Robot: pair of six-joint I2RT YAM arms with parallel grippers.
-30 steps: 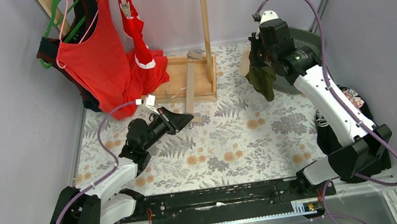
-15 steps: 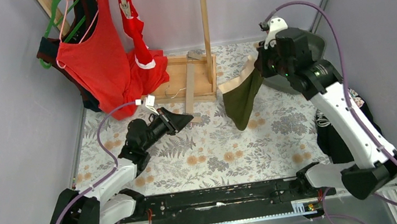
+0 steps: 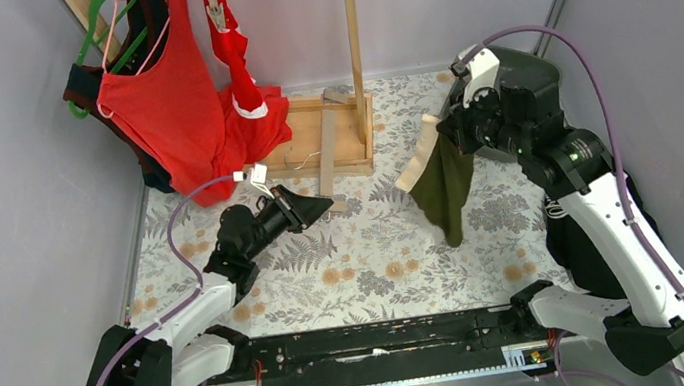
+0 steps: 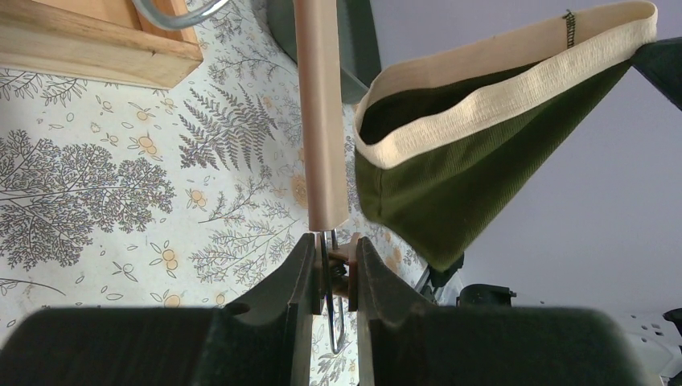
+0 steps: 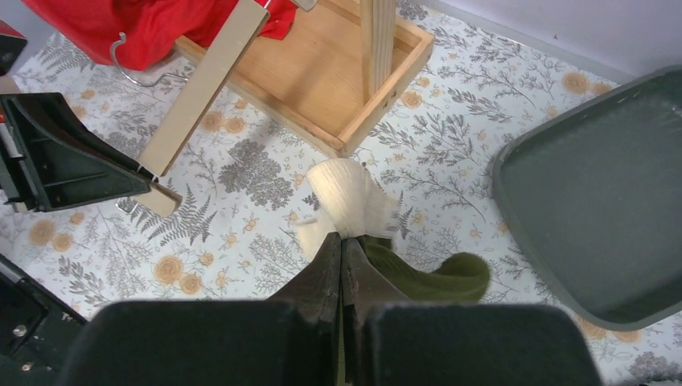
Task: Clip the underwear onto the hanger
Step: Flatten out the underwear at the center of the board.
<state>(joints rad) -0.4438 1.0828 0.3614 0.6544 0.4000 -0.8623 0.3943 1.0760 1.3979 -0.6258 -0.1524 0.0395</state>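
Note:
The dark olive underwear [image 3: 445, 188] with a cream waistband [image 5: 347, 193] hangs in the air over the flowered table, right of the wooden stand. My right gripper [image 3: 447, 131] [image 5: 342, 240] is shut on that waistband. A wooden hanger [image 3: 327, 150] [image 4: 320, 121] lies tilted, its far end resting on the stand's base. My left gripper [image 3: 323, 206] [image 4: 334, 245] is shut on the clip [image 4: 344, 265] at its near end. The olive underwear hangs close to the right of this clip without touching it. Red underwear [image 3: 231, 52] hangs from a clip at the back left.
The wooden stand has a tray base [image 3: 342, 132] and an upright post [image 3: 353, 30]. A large red tank top [image 3: 162, 102] hangs on hangers at the back left. A dark grey bin [image 5: 595, 201] sits at the back right. Black floral cloth [image 3: 610, 173] lies by the right arm.
The right arm has carried the olive underwear from over the bin toward the table's middle and nearer the left gripper. The left arm and the hanger have not moved.

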